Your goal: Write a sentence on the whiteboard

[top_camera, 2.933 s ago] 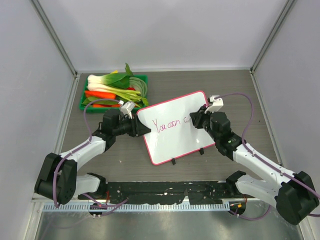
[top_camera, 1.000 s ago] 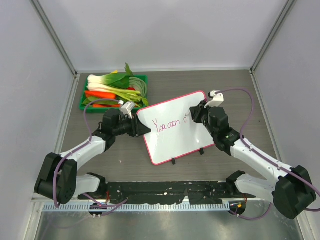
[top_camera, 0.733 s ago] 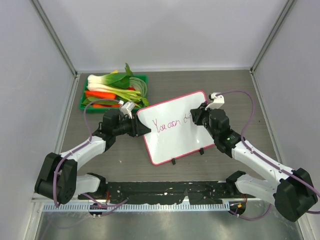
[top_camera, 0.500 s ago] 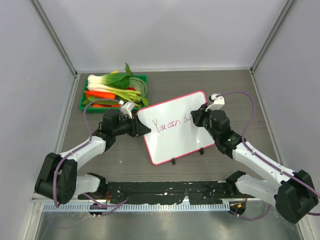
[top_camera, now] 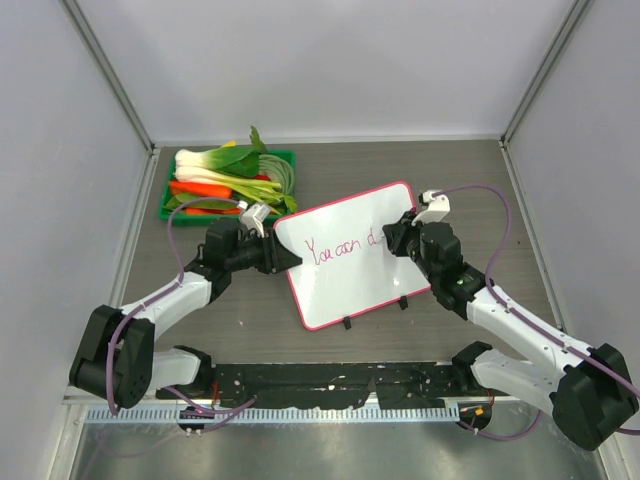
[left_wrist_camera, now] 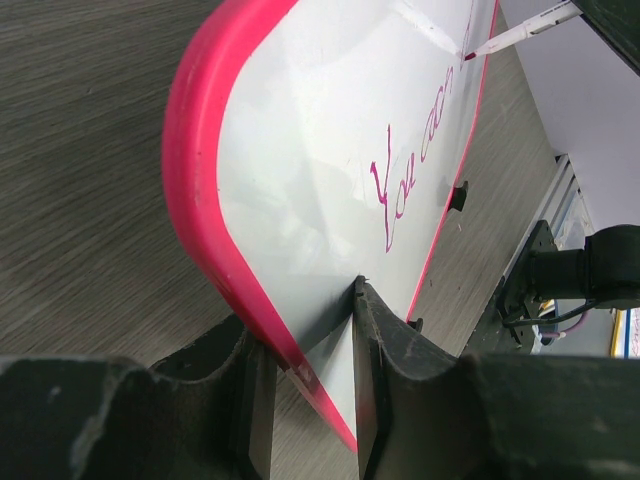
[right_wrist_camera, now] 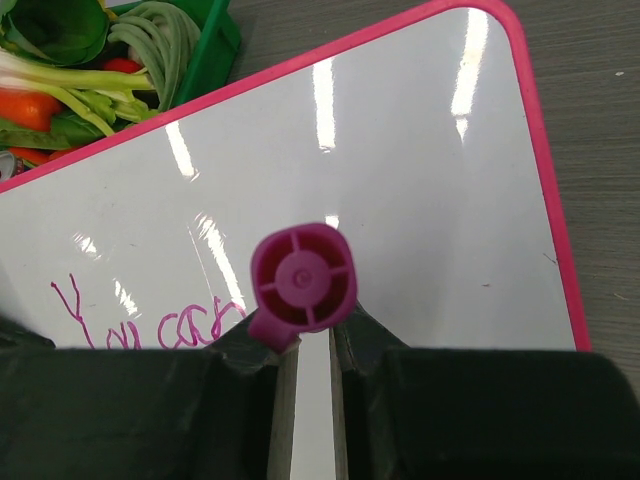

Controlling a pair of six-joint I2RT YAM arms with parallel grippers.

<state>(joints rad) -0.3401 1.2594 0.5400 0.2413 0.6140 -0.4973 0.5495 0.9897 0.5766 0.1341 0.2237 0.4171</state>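
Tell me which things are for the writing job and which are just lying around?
For the job:
- whiteboard, clamped by the left gripper
- unfinished sentence
- pink marker, in the right gripper

Just lying about:
- green tray
- vegetables in it

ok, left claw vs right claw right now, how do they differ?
Left claw pinches the whiteboard at its pink edge; right claw grips a pink marker. Left claw sits edge-on to the board; right claw points nearly level over its face, marker tip touching. Both are shut on something.
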